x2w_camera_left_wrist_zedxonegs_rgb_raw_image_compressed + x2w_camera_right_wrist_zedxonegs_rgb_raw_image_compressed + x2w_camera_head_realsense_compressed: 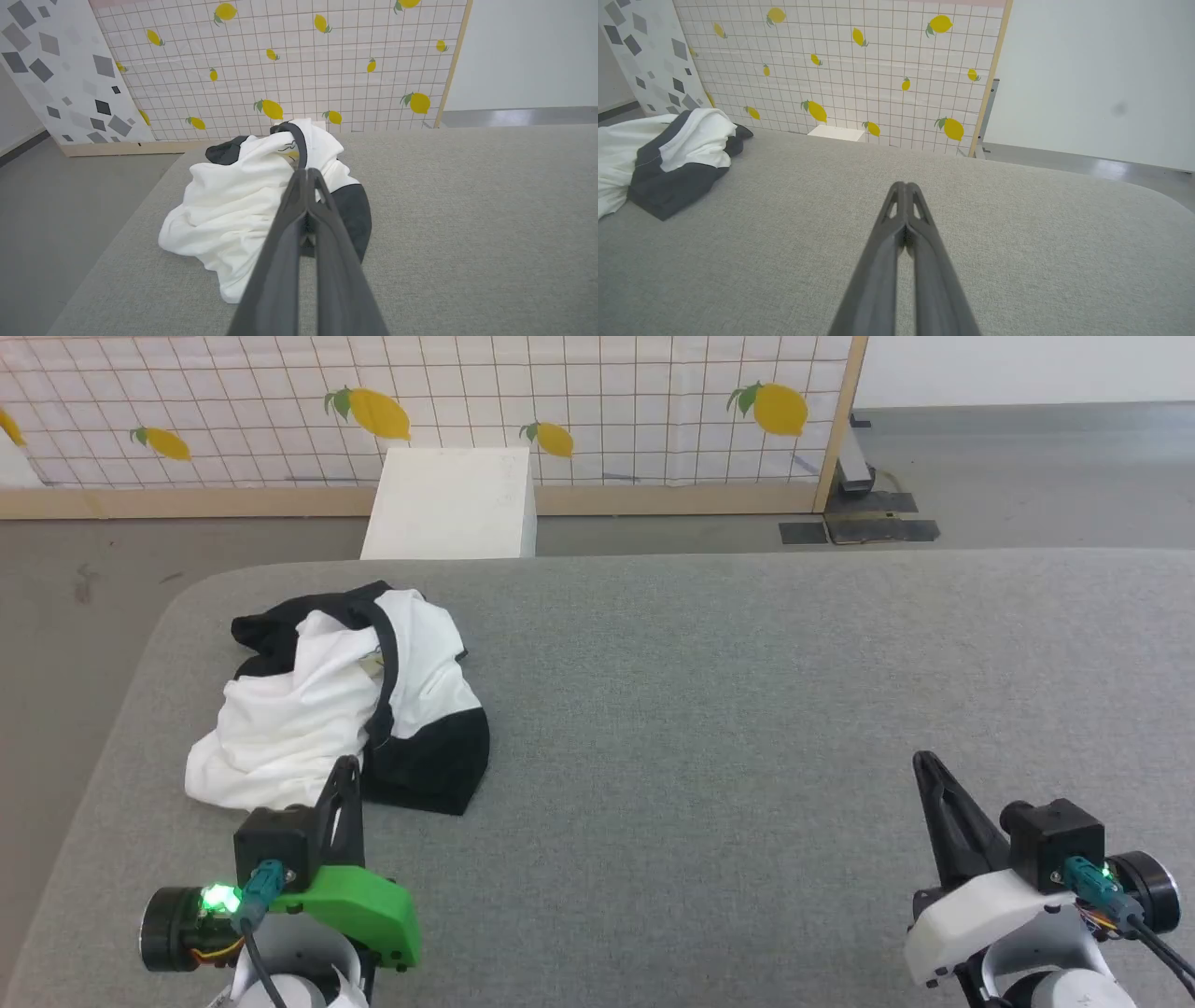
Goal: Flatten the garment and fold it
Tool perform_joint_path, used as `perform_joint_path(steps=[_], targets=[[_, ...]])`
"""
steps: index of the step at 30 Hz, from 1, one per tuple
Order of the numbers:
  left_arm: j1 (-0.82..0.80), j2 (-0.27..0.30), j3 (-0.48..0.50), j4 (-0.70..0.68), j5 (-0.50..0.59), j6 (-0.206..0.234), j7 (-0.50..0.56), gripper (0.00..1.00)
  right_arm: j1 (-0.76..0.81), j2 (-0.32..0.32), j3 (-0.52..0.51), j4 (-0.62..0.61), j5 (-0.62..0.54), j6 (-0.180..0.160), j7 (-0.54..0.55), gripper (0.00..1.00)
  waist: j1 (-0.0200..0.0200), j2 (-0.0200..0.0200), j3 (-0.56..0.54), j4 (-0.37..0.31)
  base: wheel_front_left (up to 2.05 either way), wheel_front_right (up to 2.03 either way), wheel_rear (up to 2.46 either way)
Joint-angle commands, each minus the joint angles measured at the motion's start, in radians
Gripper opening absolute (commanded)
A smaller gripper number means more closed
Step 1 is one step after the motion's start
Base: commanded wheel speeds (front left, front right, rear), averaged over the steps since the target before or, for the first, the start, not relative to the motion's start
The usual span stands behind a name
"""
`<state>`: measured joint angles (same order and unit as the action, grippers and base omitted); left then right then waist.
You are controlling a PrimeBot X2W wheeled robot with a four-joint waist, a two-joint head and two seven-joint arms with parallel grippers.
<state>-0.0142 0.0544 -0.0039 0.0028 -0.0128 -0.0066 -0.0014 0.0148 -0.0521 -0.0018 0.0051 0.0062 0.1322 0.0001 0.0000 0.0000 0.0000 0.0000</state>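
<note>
The garment lies in a crumpled heap on the gray surface, at about 10 o'clock in the head view. It is white with black parts. The left gripper is at 7 o'clock, pressed tight together with nothing in it, its tip just by the heap's near edge. The right gripper is at 5 o'clock, also pressed tight and empty, well apart from the garment.

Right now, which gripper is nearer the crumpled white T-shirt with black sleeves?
Left. The left gripper is by the near edge of the T-shirt; the right gripper is far to its right.
</note>
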Motion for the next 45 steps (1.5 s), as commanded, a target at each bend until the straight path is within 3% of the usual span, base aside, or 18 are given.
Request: perform_joint_path(steps=[1,3,4,45], targets=[[0.014,-0.004,0.004,-0.003,0.013,0.007,0.001,0.0,-0.015,0.002,0.002,-0.005,-0.006,-0.002,0.0,0.0,0.0,0.0,0.0,0.0,0.0,0.0,0.0],[0.014,-0.004,0.004,-0.003,0.013,0.007,0.001,0.0,-0.015,0.002,0.002,-0.005,-0.006,-0.002,0.0,0.0,0.0,0.0,0.0,0.0,0.0,0.0,0.0],[0.0,0.0,0.0,0.0,0.0,0.0,0.0,1.0,0.0,0.0,0.0,0.0,0.0,0.0,0.0,1.0,0.0,0.0,0.0,0.0,0.0,0.0,0.0],[0.005,-0.001,-0.05,0.045,-0.044,0.026,-0.078,1.0,0.029,0.001,-0.023,0.032,0.093,0.0,-0.079,1.0,0.0,0.0,0.0,0.012,0.0,0.0,0.0]])
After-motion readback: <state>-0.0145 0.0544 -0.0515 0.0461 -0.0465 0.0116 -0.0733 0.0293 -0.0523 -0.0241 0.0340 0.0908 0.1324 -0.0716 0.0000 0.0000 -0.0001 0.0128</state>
